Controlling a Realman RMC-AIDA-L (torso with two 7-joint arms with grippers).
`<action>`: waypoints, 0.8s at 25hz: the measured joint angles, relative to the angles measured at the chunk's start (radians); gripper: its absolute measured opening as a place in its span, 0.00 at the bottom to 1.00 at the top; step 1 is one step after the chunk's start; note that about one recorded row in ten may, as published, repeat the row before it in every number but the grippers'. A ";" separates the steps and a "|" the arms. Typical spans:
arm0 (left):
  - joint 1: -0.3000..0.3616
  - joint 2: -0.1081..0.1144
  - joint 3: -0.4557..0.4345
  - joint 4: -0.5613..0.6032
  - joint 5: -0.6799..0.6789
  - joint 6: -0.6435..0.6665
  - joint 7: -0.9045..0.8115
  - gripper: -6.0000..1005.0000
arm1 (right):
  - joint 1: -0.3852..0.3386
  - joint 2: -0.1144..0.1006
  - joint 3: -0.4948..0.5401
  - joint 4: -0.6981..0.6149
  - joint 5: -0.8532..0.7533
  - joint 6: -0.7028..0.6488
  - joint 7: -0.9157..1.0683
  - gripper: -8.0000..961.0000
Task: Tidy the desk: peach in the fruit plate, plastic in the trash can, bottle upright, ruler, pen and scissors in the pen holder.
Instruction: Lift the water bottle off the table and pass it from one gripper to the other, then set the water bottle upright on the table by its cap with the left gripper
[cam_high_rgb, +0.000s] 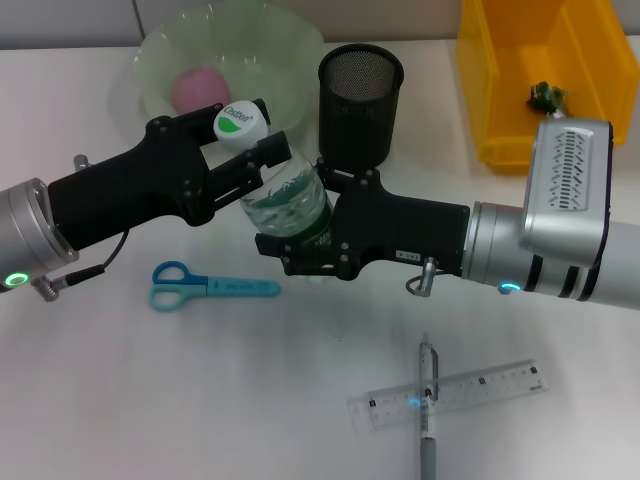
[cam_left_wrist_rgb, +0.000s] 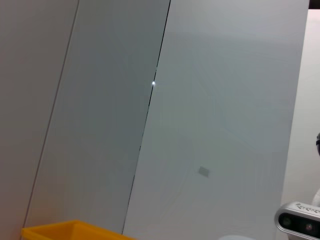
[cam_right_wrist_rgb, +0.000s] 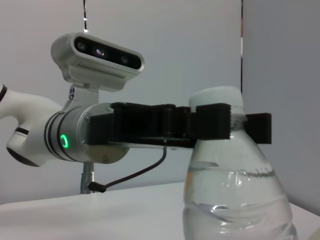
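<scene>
Bottle (cam_high_rgb: 285, 205) upright: left gripper (cam_high_rgb: 245, 140) clamps neck, right gripper (cam_high_rgb: 300, 240) apparently closed around body.

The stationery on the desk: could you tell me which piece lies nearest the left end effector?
The blue scissors, lying just below the left end effector; the pen and clear ruler lie crossed much farther off.

The white desk (cam_high_rgb: 90, 400) carries a pale green plate (cam_high_rgb: 290, 45) at its far edge, with the black mesh pen holder (cam_high_rgb: 360, 100) just beside it and a yellow bin (cam_high_rgb: 510, 90) at the far right corner. Blue scissors (cam_high_rgb: 205, 287) lie toward the left. Near the front edge, a pen (cam_high_rgb: 427, 420) crosses a clear ruler (cam_high_rgb: 480, 390), apparently on top.
</scene>
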 joint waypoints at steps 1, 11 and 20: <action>0.000 0.000 -0.004 0.000 0.000 -0.001 -0.001 0.45 | -0.001 0.000 -0.002 0.000 -0.001 -0.002 -0.001 0.86; 0.000 0.008 -0.023 0.002 -0.001 -0.014 -0.009 0.45 | -0.009 0.000 -0.006 -0.019 -0.027 -0.016 0.005 0.86; 0.000 0.018 -0.037 0.005 -0.002 -0.014 -0.008 0.45 | -0.027 0.000 -0.006 -0.039 -0.028 -0.034 0.011 0.85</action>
